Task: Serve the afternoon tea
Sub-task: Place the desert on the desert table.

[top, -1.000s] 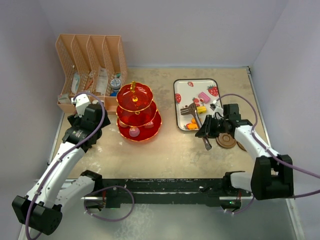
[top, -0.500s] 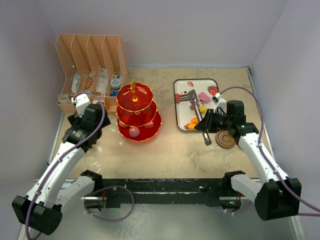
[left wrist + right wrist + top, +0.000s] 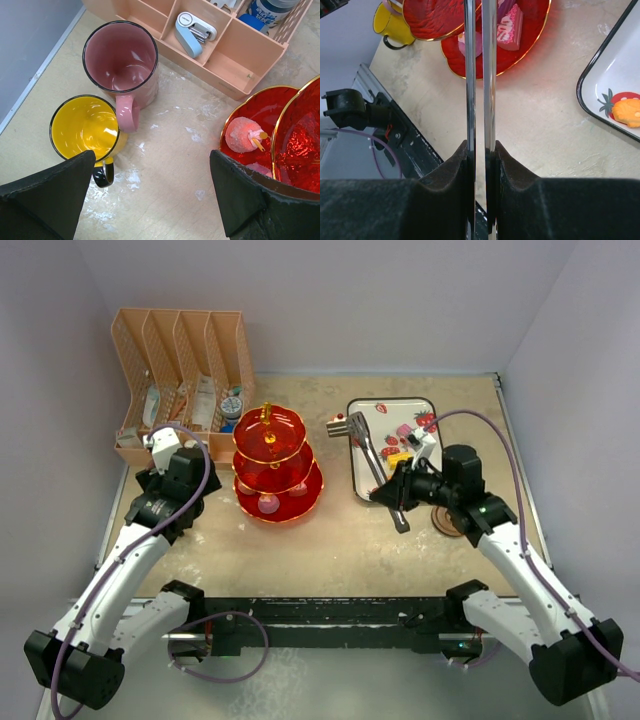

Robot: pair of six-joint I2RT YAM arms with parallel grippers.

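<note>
**A:** How do my arms sit?

**B:** My right arm stretches toward eleven o'clock, its tool (image 3: 396, 496) pinching the flat steel tongs (image 3: 368, 452), blades slightly apart. My left tool (image 3: 152, 167) hangs spread above the surface (image 3: 330, 540).

**A:** And the tea?

**B:** The glossy gold-rimmed red stand (image 3: 277, 468) is at nine o'clock from the tray (image 3: 398, 408). The pink mug (image 3: 121, 62) and yellow mug (image 3: 85, 127) sit side by side at its nine o'clock, with bare surface between.

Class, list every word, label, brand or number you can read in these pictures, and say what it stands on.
No text is legible.
White print on the blue container in the peach organiser: blurred, cut off.
Grey mark on the stapler-like tool: too small to read.
</note>
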